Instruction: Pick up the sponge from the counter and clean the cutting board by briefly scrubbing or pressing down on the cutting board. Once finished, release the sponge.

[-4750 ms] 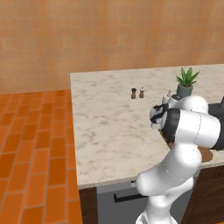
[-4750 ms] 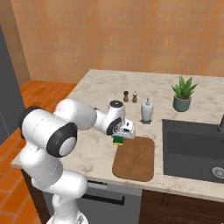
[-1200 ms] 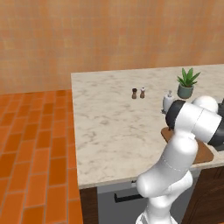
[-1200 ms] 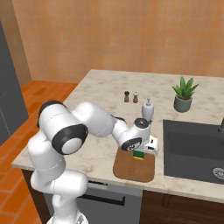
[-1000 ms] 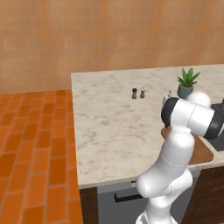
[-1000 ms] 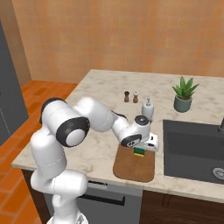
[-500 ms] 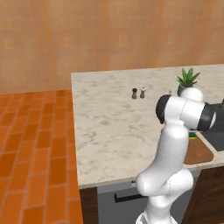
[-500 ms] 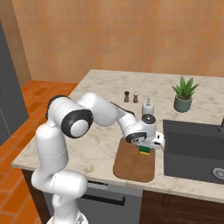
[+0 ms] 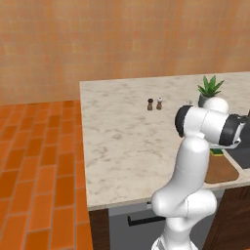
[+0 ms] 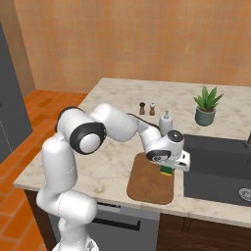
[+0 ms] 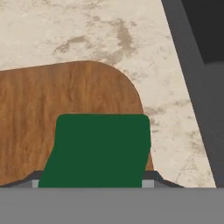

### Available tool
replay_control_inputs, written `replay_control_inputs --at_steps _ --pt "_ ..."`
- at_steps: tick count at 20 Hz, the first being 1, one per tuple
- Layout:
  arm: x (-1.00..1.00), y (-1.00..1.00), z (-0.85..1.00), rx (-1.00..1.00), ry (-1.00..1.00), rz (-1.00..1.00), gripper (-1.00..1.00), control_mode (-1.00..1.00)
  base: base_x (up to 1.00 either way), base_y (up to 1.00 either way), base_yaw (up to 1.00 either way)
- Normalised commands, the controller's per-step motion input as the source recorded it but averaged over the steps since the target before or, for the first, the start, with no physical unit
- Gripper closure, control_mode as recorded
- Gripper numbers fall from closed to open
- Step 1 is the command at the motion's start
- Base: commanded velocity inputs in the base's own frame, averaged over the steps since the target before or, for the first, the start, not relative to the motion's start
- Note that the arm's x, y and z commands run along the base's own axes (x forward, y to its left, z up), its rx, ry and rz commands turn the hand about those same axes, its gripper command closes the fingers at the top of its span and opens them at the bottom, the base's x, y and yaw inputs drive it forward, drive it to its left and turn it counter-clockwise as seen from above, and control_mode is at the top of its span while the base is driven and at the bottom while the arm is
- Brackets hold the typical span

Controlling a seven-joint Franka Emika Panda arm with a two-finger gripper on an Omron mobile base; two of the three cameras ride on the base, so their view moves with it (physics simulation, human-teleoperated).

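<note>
Claw (image 10: 168,168) of white arm clamped on small rectangular sponge, dark green top over yellow base (image 11: 98,148), between its 2 fingertips. Flat brown wooden cutting board with rounded corners (image 11: 52,100) directly beneath claw; sponge over board corner nearest dark sink basin (image 10: 220,166). Beige marble-patterned counter (image 9: 127,141) around.

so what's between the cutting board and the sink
A bare strip of counter, seen in the hand view beside the cutting board and the sink rim.

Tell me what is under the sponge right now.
The sponge sits over a rounded corner of the cutting board, with the counter just beyond. The board surface directly beneath the sponge is covered, so contact cannot be confirmed.
</note>
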Motion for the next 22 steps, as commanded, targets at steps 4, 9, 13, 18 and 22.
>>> replay_control_inputs --at_steps 4,9,13,18,22 --pt "-1.00 0.00 -0.27 0.00 0.00 0.02 1.00 -1.00 0.00 0.00 0.00" --pt "-1.00 0.00 -0.34 0.00 0.00 0.05 1.00 -1.00 0.00 0.00 0.00" --pt "-1.00 0.00 -0.42 0.00 0.00 0.09 1.00 -1.00 0.00 0.00 0.00" --pt "-1.00 0.13 -0.40 0.01 0.00 0.10 1.00 -1.00 0.00 0.00 0.00" --pt "-0.44 0.97 -0.03 0.00 0.00 0.15 1.00 -1.00 0.00 0.00 0.00"
